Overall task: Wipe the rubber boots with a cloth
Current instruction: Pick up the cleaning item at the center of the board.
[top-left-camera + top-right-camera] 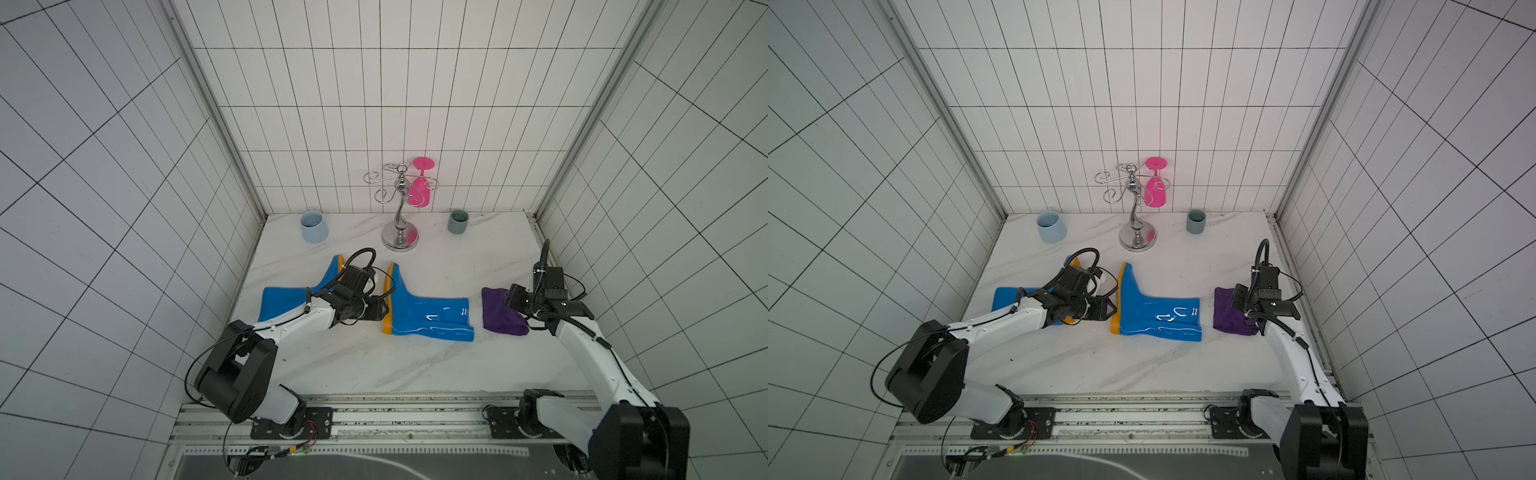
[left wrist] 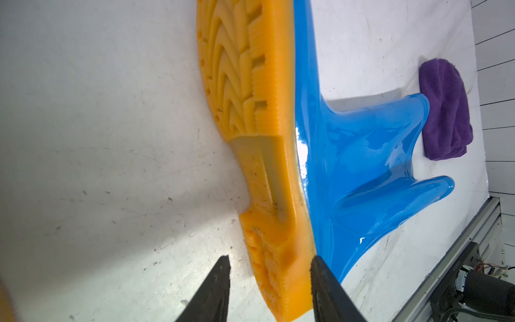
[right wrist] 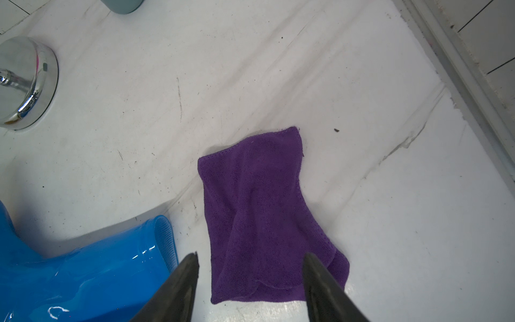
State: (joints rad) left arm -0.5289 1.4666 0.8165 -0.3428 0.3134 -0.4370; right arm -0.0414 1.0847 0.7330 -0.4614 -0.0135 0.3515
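Two glossy blue rubber boots with orange soles lie on their sides on the marble table. One boot [image 1: 430, 311] [image 1: 1158, 316] is in the middle; my left arm partly covers the other boot [image 1: 282, 301] [image 1: 1007, 297]. My left gripper [image 1: 383, 309] [image 2: 270, 259] is open, its fingers straddling the heel of the middle boot's sole [image 2: 259, 111]; one finger rests against the heel edge, the other stands clear. The purple cloth [image 1: 496, 311] [image 3: 256, 209] lies folded beside that boot's top opening. My right gripper [image 1: 512, 305] [image 3: 250, 255] hangs open just above the cloth's near end.
At the back stand a light-blue cup [image 1: 313, 226], a grey cup [image 1: 458, 221] and a chrome rack [image 1: 400, 224] with a pink glass [image 1: 419, 193] hanging on it. Tiled walls close in left, right and behind. A metal rail [image 1: 374, 415] runs along the front.
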